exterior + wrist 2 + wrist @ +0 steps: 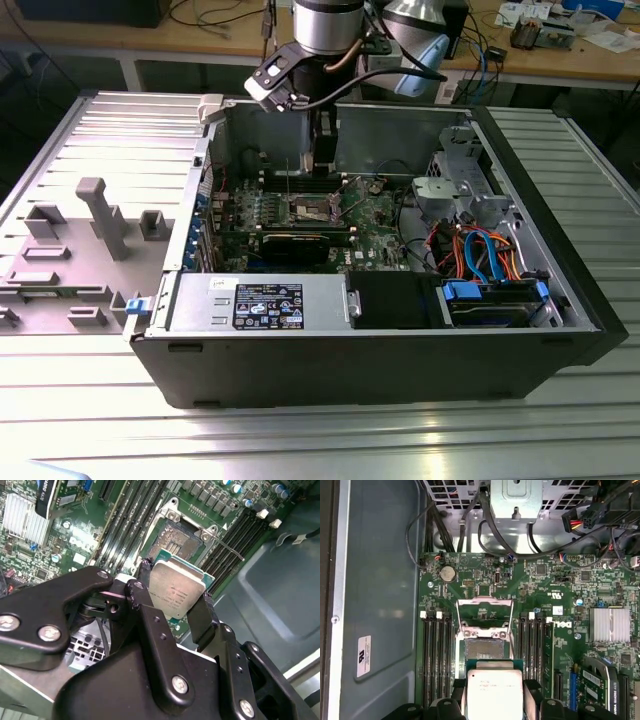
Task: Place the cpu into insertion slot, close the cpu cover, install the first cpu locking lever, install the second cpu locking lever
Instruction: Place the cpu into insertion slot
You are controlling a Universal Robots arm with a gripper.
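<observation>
Inside the open case, the gripper is clamped on two opposite edges of the cpu, holding it lifted just beside the bare slot, not in it, with the cover swung up beyond.

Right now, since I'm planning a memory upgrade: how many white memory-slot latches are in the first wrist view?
4. Two latches lie on one side of the insertion slot, two on the other. The gripper holding the cpu may hide more.
</observation>
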